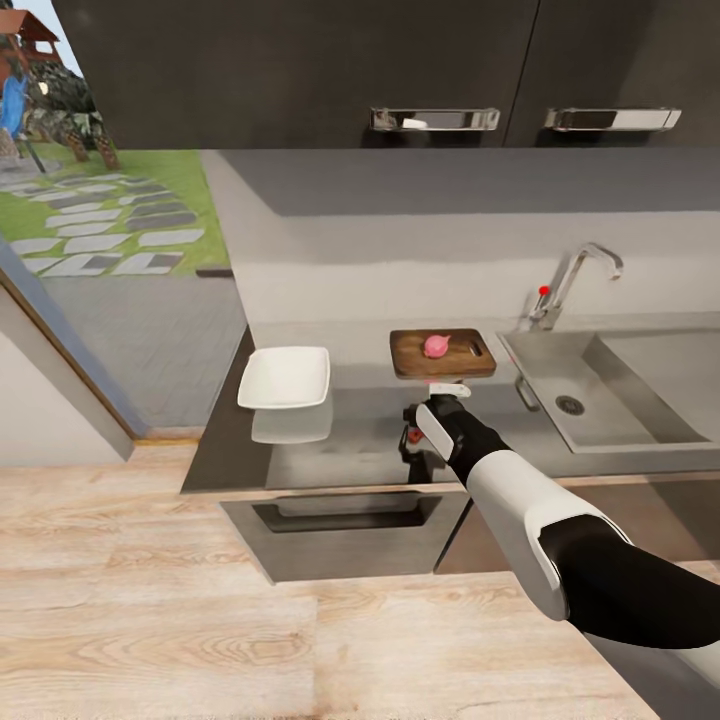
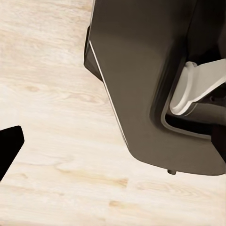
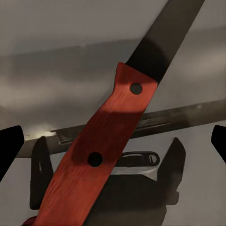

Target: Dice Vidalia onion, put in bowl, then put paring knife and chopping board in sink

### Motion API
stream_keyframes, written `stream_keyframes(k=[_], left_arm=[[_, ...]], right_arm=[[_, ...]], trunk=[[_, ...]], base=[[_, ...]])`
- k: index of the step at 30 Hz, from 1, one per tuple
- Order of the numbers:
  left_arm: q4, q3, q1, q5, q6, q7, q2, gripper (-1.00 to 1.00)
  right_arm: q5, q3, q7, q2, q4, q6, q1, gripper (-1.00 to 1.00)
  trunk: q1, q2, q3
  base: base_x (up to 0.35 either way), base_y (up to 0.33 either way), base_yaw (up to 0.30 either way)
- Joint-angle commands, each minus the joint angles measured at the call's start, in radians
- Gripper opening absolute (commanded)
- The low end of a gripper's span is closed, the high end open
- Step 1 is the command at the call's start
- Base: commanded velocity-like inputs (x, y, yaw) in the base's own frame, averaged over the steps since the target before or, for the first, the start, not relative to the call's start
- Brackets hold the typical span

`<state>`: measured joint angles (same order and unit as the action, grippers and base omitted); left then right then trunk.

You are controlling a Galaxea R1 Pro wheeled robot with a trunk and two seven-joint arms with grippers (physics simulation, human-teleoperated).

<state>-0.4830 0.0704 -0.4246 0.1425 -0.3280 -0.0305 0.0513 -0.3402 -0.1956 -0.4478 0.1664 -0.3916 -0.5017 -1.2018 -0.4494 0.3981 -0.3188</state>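
A: Head view first. Any writing?
B: None legible. The Vidalia onion (image 1: 436,345) sits on the chopping board (image 1: 442,354), which lies on the countertop (image 1: 360,440) between the bowl (image 1: 285,377) and the sink (image 1: 610,390). The bowl's left edge is at the counter's end; bare worktop lies in front of the bowl.
A: The right gripper (image 1: 418,440)?
B: Over the counter's front strip, just before the board. Its fingertips are hidden beneath the wrist, with something red by them.
A: Left wrist view?
B: Pale wood floor (image 2: 56,141) and a dark part of the robot's body (image 2: 146,80). One black fingertip is cut off at the frame's edge, so I cannot tell the left gripper's state.
A: Right wrist view?
B: The paring knife (image 3: 117,132), red riveted handle and dark blade, runs diagonally from the gripper's base. Both fingertips sit far apart at the edges, not touching it; whether it is gripped lower down is unclear.
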Motion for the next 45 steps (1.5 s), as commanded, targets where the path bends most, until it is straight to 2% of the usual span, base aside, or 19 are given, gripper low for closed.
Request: stream_keyframes(k=[1,19,34,35,45], left_arm=[[-0.002,0.003,-0.001,0.005,0.0,-0.003,0.001,1.0],[-0.002,0.003,-0.001,0.005,0.0,-0.003,0.001,1.0],[-0.002,0.003,0.0,0.006,0.0,-0.003,0.001,1.0],[-0.002,0.003,-0.001,0.006,0.0,-0.003,0.001,1.0],[-0.002,0.003,0.0,0.006,0.0,-0.003,0.001,1.0]], right_arm=[[-0.01,-0.008,-0.008,-0.001,-0.001,-0.004,-0.001,1.0],[-0.01,-0.008,-0.007,-0.001,-0.001,-0.005,-0.001,1.0],[-0.01,-0.008,-0.005,-0.001,-0.001,-0.006,-0.001,1.0],[-0.01,-0.008,-0.005,-0.001,-0.001,-0.006,-0.001,-1.0],[-0.011,-0.007,-0.003,-0.002,-0.001,-0.006,-0.001,-1.0]], trunk=[[-0.001,0.002,-0.003],[-0.001,0.002,-0.024],[-0.001,0.002,-0.027],[-0.001,0.002,-0.027],[-0.001,0.002,-0.029]], base=[[0.0,0.0,0.0],[0.0,0.0,0.013],[0.0,0.0,0.008],[0.0,0.0,0.0],[0.0,0.0,0.0]])
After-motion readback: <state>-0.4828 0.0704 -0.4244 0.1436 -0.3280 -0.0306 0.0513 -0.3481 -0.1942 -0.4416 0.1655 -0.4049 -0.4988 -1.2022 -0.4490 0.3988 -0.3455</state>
